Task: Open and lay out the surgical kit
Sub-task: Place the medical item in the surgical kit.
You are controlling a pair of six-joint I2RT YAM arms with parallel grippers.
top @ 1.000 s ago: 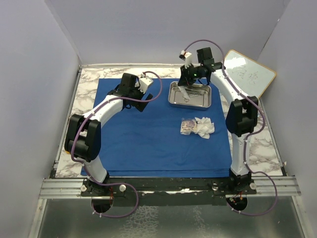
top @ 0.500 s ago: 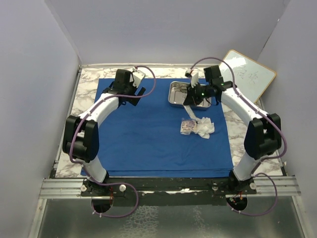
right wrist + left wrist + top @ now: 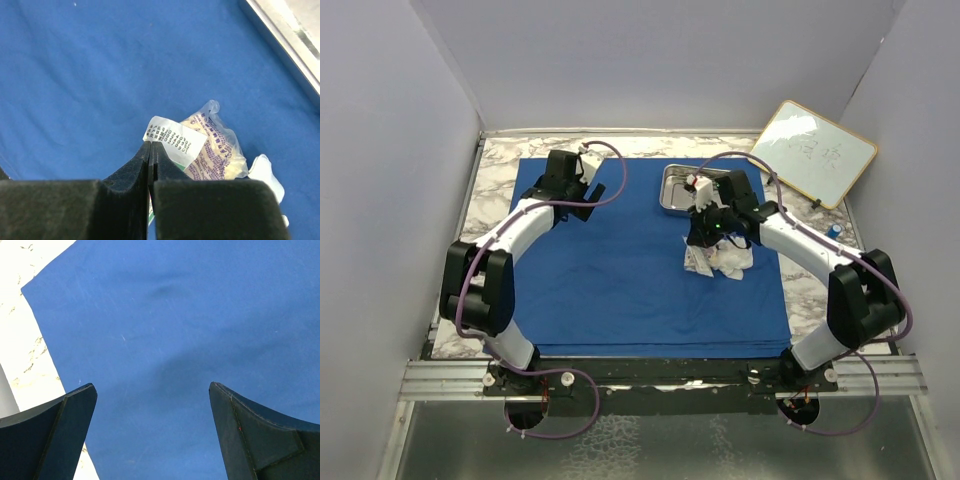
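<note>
- The left gripper (image 3: 152, 390) hangs with jaws spread wide and empty over the blue cloth (image 3: 200, 315), near its far-left corner and well apart from the kit items
- The right gripper (image 3: 150, 145) is closed tight; the clear packet (image 3: 215, 150) lies straight ahead at its tips, slanting away rightward; whether its label is pinched is unclear
- White gauze (image 3: 738, 258) touches the packet; the steel tray (image 3: 667, 190) sits just beyond
</note>
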